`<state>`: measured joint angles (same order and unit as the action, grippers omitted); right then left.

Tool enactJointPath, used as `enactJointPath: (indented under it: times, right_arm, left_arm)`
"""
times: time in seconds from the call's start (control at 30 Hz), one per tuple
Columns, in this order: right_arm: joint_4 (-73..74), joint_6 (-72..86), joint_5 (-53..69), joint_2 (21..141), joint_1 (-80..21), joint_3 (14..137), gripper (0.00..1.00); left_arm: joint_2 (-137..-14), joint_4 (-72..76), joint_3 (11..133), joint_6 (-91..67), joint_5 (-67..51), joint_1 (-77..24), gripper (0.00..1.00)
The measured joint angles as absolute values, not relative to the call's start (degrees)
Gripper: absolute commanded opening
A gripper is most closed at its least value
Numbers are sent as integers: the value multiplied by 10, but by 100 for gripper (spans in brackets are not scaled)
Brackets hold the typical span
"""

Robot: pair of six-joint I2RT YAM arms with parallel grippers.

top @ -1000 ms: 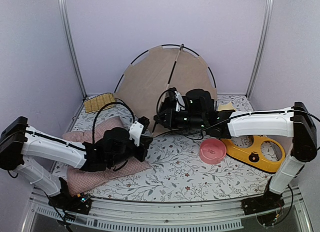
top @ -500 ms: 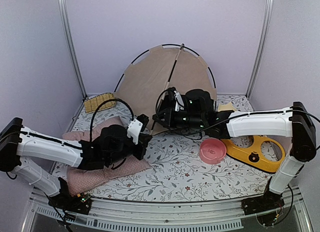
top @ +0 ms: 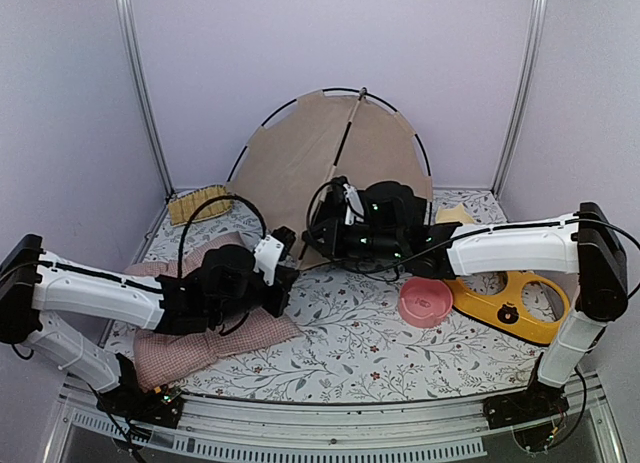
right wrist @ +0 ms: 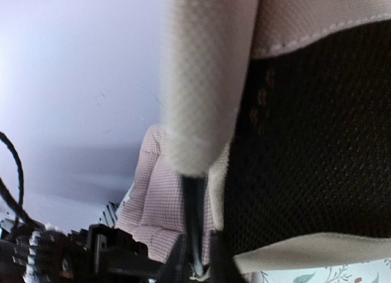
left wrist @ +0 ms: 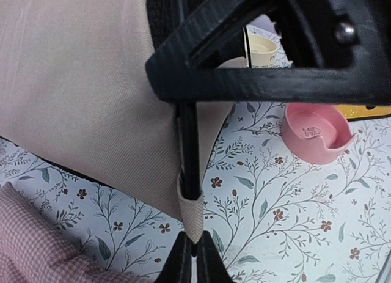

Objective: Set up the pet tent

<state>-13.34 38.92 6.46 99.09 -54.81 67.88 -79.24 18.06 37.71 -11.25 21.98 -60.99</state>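
Low on the pet tent (top: pixel 290 158), left fingers (left wrist: pixel 181 264) and right fingers (right wrist: pixel 178 266) clamp its front-edge pole (left wrist: pixel 188 148), pink bowl (left wrist: pixel 314 133) nearby.

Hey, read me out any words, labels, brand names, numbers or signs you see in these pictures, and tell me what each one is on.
No words or numbers can be read in any view.
On the pink bowl: a small raised emblem inside, too blurred to read.
On the yellow board: a small dark mark, too small to read.
On the pet tent: no print or label shows.
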Motion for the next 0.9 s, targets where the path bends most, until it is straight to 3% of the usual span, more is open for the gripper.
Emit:
enactJointPath:
  times: [0.07,0.17,0.37,0.67,0.9]
  right_arm:
    - [-125,383,64,991,-548,680,48]
    - [-90,365,65,985,-548,681,65]
    - [-33,330,68,945,-540,701,84]
    - [6,290,66,867,-489,708,94]
    - [43,268,26,820,-455,705,100]
  left_arm:
    - [-787,173,378,-129,221,-604,27]
    - [-768,160,377,-159,228,-581,43]
    - [-708,141,356,-215,246,-542,67]
    - [-664,81,382,-228,249,-538,66]
    - [-742,-2,591,-224,246,-499,61]
